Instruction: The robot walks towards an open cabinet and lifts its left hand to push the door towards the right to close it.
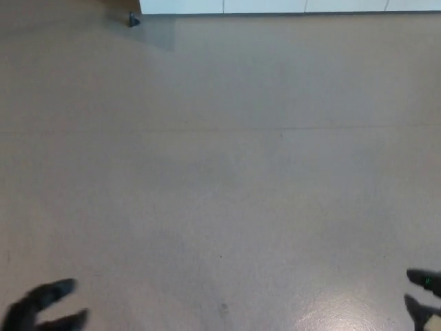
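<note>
left robot hand [43, 307]: low at lower left, fingers spread, grasping nothing | right robot hand [424, 303]: at frame edge, grip cannot tell | floor [227, 172]: bare | cabinet [289, 6]: white base at top edge, well apart; door and contents not visible | risk: left arm raised too early misses door; small dark object [134, 20] near base could be kicked

bare floor [220, 172], cabinet [289, 6] (far edge)

Only the bottom edge of the white cabinet [289, 6] showed, far off at the top of the picture. Thin lines split it into panels; it was hard to tell which was the door.
</note>
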Robot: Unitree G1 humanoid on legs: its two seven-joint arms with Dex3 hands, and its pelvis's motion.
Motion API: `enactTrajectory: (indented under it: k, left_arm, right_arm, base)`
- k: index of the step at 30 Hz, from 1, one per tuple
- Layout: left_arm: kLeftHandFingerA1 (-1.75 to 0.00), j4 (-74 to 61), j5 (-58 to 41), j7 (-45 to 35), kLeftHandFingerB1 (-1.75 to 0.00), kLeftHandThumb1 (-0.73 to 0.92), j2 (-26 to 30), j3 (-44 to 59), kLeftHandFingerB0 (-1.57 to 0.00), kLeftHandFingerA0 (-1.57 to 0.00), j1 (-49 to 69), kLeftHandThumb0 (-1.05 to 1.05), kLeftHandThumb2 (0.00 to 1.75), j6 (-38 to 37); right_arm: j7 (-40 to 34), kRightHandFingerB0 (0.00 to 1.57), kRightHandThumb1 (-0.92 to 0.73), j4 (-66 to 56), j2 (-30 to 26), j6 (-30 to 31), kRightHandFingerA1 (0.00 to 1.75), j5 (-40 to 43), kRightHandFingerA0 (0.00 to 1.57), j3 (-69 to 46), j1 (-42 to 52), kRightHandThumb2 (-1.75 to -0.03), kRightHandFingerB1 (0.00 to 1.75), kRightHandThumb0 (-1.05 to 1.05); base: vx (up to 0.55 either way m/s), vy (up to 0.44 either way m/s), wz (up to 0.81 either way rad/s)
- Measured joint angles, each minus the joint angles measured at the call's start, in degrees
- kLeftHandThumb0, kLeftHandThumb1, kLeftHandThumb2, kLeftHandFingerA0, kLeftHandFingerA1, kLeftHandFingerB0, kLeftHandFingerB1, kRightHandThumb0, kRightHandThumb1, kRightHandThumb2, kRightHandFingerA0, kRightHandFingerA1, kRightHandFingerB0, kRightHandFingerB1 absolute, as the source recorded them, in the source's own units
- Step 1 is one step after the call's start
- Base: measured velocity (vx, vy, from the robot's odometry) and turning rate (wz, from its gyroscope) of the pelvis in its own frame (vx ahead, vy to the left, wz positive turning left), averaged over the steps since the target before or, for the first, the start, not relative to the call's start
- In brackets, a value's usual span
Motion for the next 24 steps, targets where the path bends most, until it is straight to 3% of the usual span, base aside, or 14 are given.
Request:
enactTrajectory:
  k: [6, 7, 10, 17, 24]
  left_arm:
    - [-0.46, 9.1, -4.7, -2.3, -0.41, 0.58, 3.9, 11.0, -0.41, -0.51, -4.5, -0.12, 0.59, -2.8]
    - [-0.46, 9.8, -5.3, -2.8, -0.42, 0.57, 4.2, 11.8, -0.45, -0.56, -5.3, -0.09, 0.56, -3.4]
    - [-0.48, 11.1, -6.0, -3.9, -0.43, 0.57, 4.6, 12.7, -0.42, -0.53, -7.0, -0.18, 0.61, -4.6]
    - [-0.45, 11.9, -6.5, -6.6, -0.43, 0.58, 4.7, 12.4, -0.47, -0.54, -8.8, -0.11, 0.56, -7.1]
    - [-0.45, 9.8, -6.8, -7.9, -0.42, 0.56, 4.0, 11.6, -0.46, -0.53, -4.7, -0.17, 0.56, -8.9]
  right_arm:
    - [1.1, 0.44, -0.72, 0.2, 0.7, -2.6, 0.44, 4.3, 0.57, -6.4, -1.7, -0.62, 0.39, -0.28]
    - [1.1, 0.46, -0.7, 0.3, 0.7, -2.7, 0.45, 5.0, 0.58, -7.4, -1.7, -0.6, 0.4, -0.3]
    - [1.2, 0.44, -0.68, 0.7, 0.7, -3.4, 0.43, 5.9, 0.57, -8.4, -1.7, -0.6, 0.39, -0.34]
    - [1.4, 0.44, -0.68, 1.0, 0.2, -5.9, 0.42, 5.6, 0.6, -7.2, -1.2, -0.6, 0.37, -0.4]
    - [1.1, 0.44, -0.69, 0.4, -0.9, -8.0, 0.43, 4.3, 0.61, -4.8, 5.3, -0.6, 0.37, -0.36]
  base:
    - [0.0, 0.0, 0.0]
    - [0.0, 0.0, 0.0]
    - [0.0, 0.0, 0.0]
    - [0.0, 0.0, 0.0]
    - [-0.03, -0.002, 0.12]
